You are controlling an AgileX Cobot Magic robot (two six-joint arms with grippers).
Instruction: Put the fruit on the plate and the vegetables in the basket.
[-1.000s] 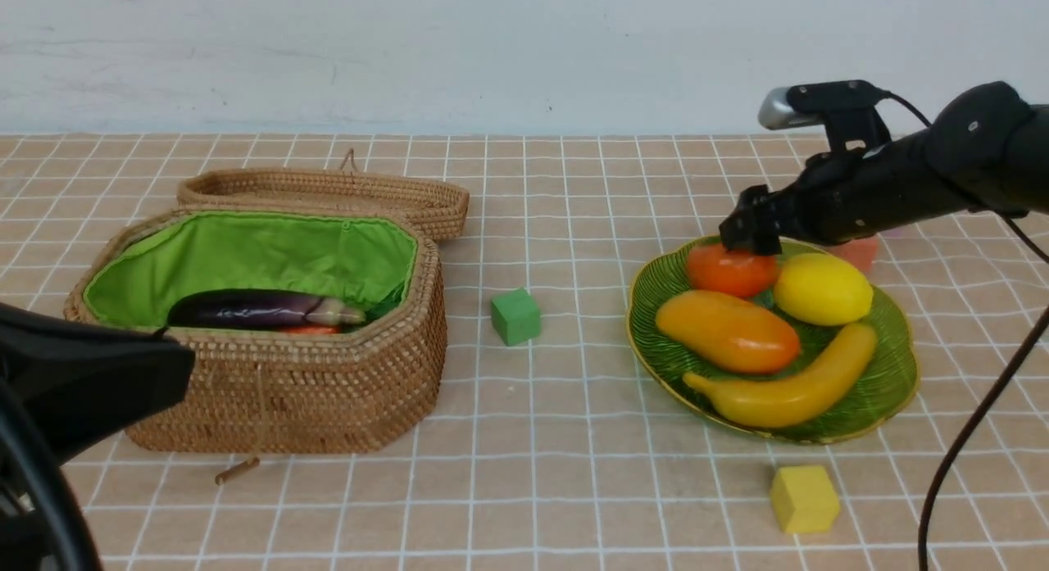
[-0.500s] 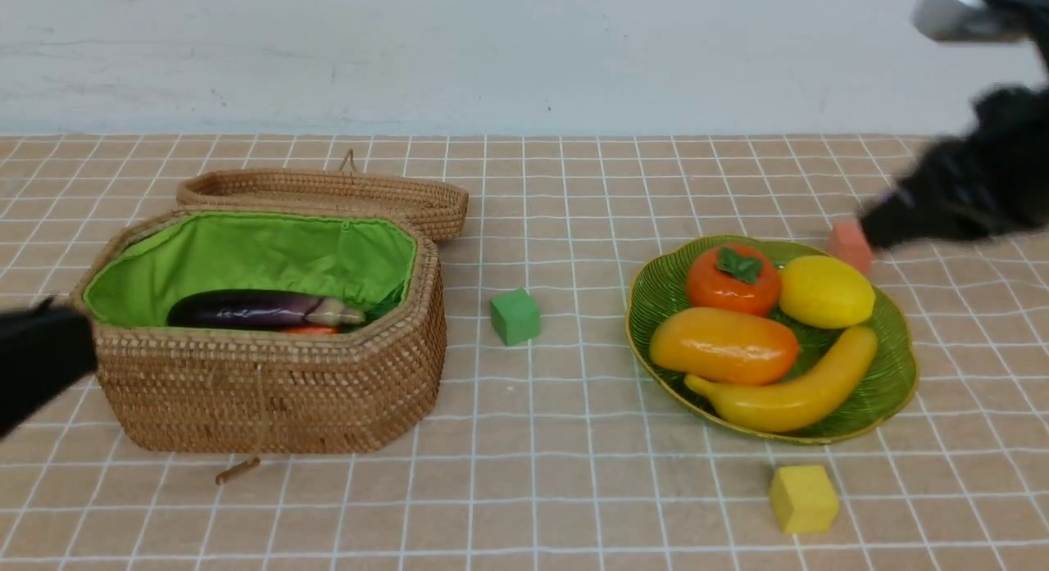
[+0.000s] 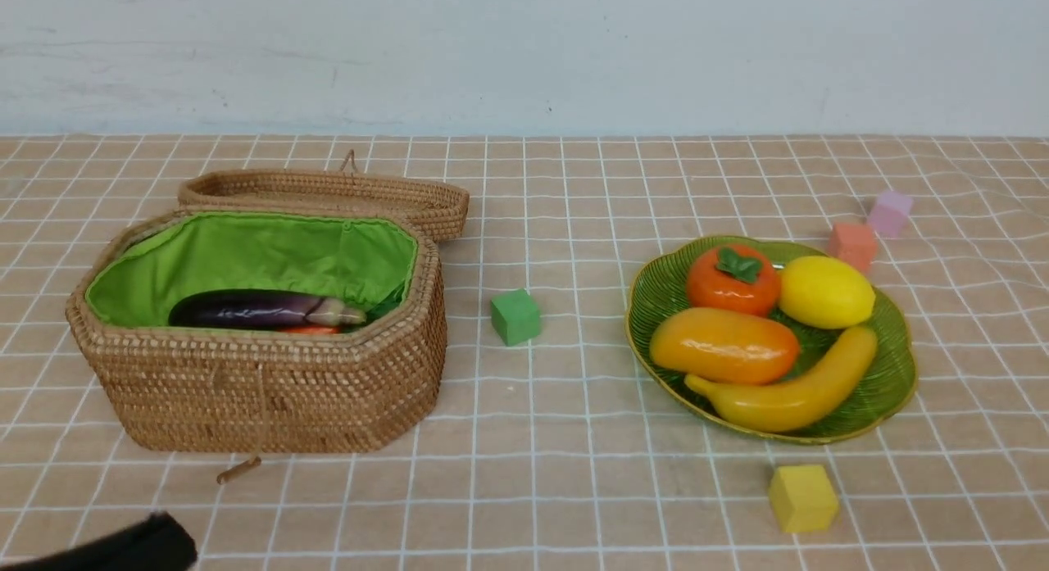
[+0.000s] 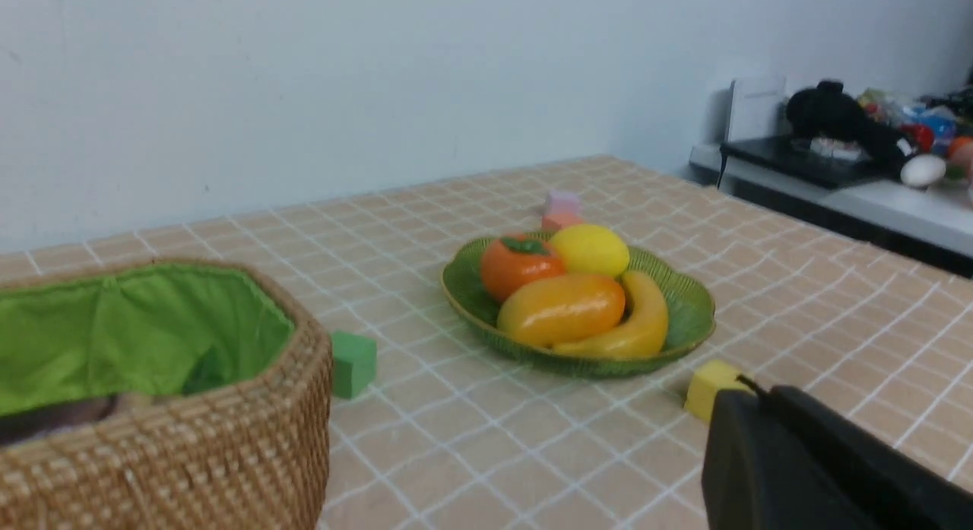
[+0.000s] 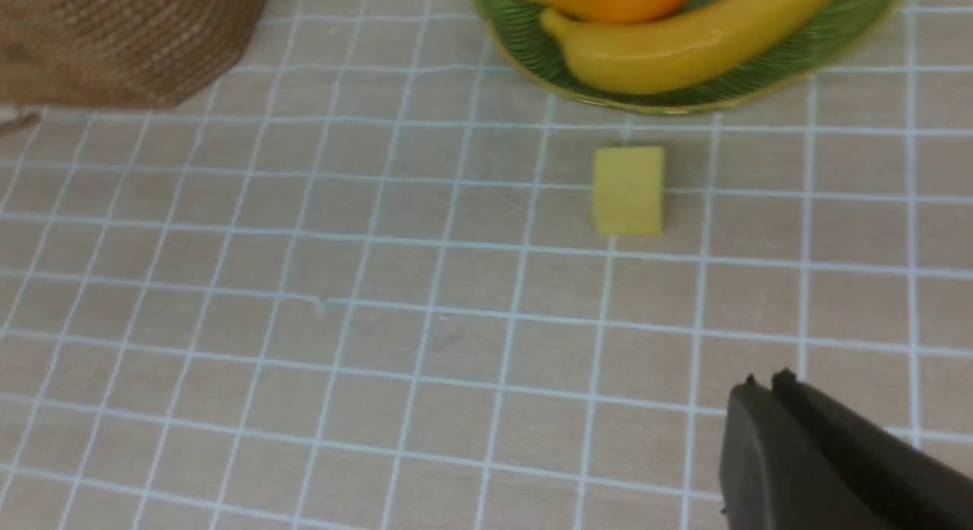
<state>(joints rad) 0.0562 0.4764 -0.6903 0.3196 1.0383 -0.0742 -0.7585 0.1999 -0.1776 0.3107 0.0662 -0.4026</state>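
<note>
1. A tan tiled table (image 3: pixel 574 440) holds an open wicker basket (image 3: pixel 270 391) at 9 o'clock and a green ribbed plate (image 3: pixel 889 382) at 3 o'clock.
2. On the plate lie 4 fruits: a persimmon (image 3: pixel 732 280) at its 11 o'clock, a lemon (image 3: pixel 825 292) at 1 o'clock, a mango (image 3: pixel 723 346) in the middle, and a banana (image 3: pixel 787 387) along its 5 o'clock edge.
3. Inside the green-lined basket rests a purple eggplant (image 3: pixel 254 309); a sliver of red shows beneath it.
4. Loose foam cubes: green (image 3: pixel 515 315) between basket and plate, yellow (image 3: pixel 803 497) at the plate's 6 o'clock, orange (image 3: pixel 851 245) and pink (image 3: pixel 889 213) at its 1 o'clock.
5. The left gripper (image 4: pixel 749 397) has its fingers pressed together, holding nothing.
6. The right gripper (image 5: pixel 762 384) likewise has its fingers together and empty, above bare table.
</note>
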